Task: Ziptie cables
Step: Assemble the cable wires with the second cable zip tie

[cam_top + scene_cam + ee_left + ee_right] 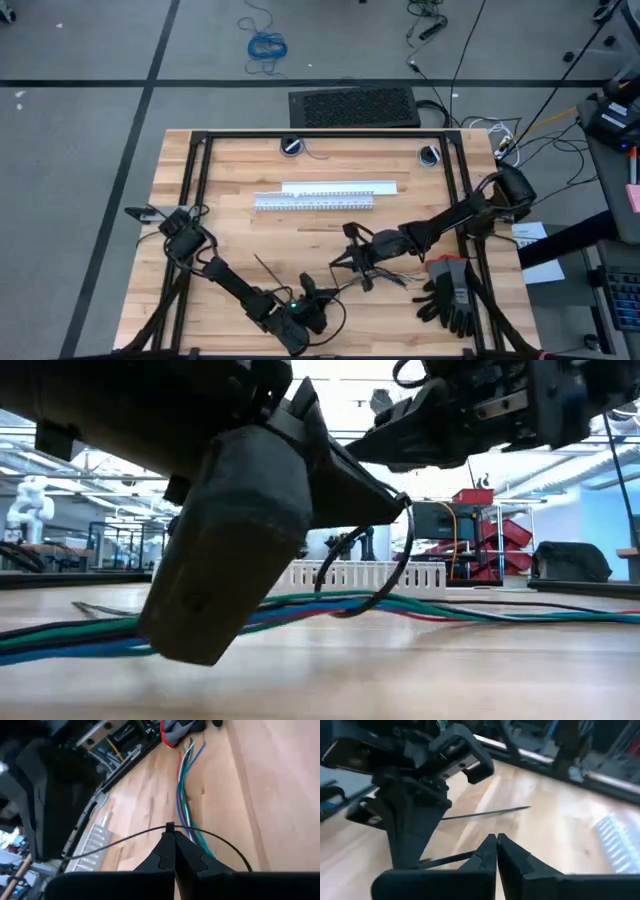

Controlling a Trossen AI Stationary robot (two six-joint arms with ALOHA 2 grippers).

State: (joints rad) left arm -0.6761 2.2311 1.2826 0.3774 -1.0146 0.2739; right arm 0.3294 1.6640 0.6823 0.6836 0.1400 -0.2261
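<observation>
Two grippers meet at the table's front centre | left gripper pinches a ziptie, thin, black, bowed over the cables | cables: red, green, blue, white strands flat on wood | right gripper pressed together on the same ziptie.

1. Wooden butcher-block table, black frame rails along its edges.
2. White slotted duct lies across the far middle; a second pale slotted strip lies just beside it, nearer side.
3. Cables lie flat on the near right part, loose ends splayed.
4. Black and grey gloves lie near the right near corner, beside the cables' ends.
5. One ziptie lies diagonally, near left of centre.
</observation>
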